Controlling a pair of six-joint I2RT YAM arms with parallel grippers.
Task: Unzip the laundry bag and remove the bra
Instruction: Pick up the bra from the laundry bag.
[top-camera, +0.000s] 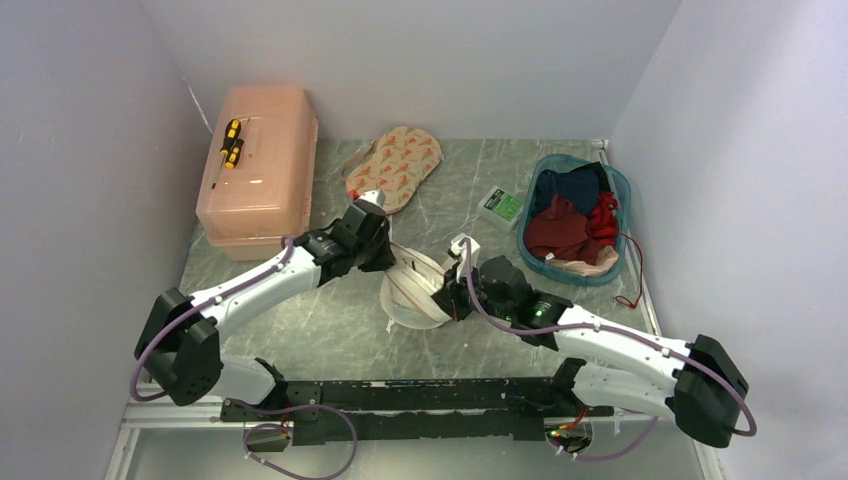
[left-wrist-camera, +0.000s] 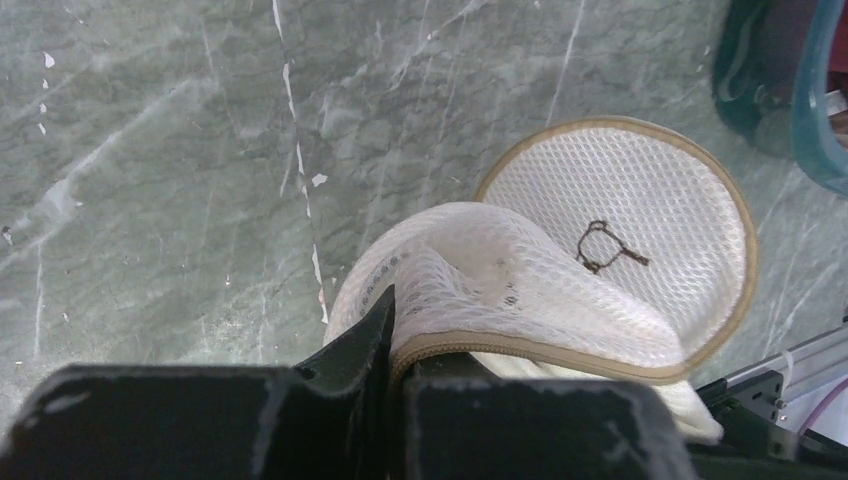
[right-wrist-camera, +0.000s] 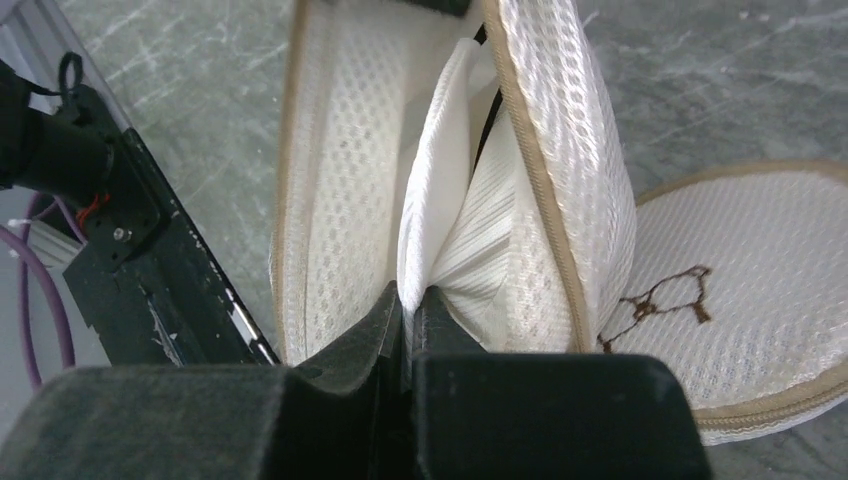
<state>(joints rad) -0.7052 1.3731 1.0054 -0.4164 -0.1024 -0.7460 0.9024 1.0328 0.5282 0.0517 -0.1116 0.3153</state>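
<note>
Black fingertips of the left gripper (left-wrist-camera: 390, 315) are pinched shut on the cream rim of the laundry bag (left-wrist-camera: 480, 280), and the right gripper (right-wrist-camera: 405, 300) is closed just as tight on a fold of white fabric in the bag's mouth. Between them the bag sits mid-table, its round lid (left-wrist-camera: 640, 190) lying flat beside it. From the bag, a beige oven mitt (top-camera: 395, 165) lies at twelve o'clock, a teal basket (top-camera: 528, 205) at two and a peach box (top-camera: 262, 165) at ten.

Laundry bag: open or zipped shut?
Open. The lid lies flat on the table, swung off the bag, whose rim gapes in the right wrist view.
</note>
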